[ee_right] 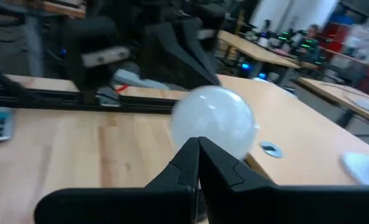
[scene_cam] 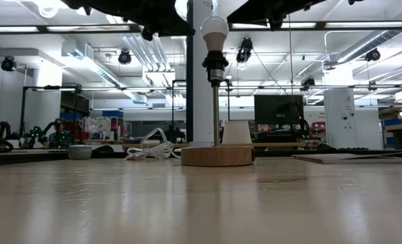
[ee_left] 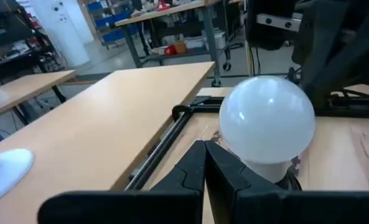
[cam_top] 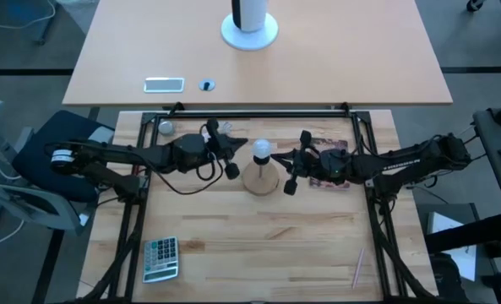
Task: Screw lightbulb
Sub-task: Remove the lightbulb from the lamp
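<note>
While seated upright in the socket atop the lamp stand's (cam_top: pixel 261 180) thin rod, the lightbulb (cam_top: pixel 261 150) sits between the two pincers, touching neither. Left pincer (cam_top: pixel 230 154) hangs just beside the bulb on its left, fingers pressed together, gripping nothing. Right pincer (cam_top: pixel 296 162) hangs just beside it on the other side, fingers also pressed together, gripping nothing. Calculator (cam_top: pixel 160 257) lies well apart on the worktop (cam_top: pixel 250 245), near the front edge.
</note>
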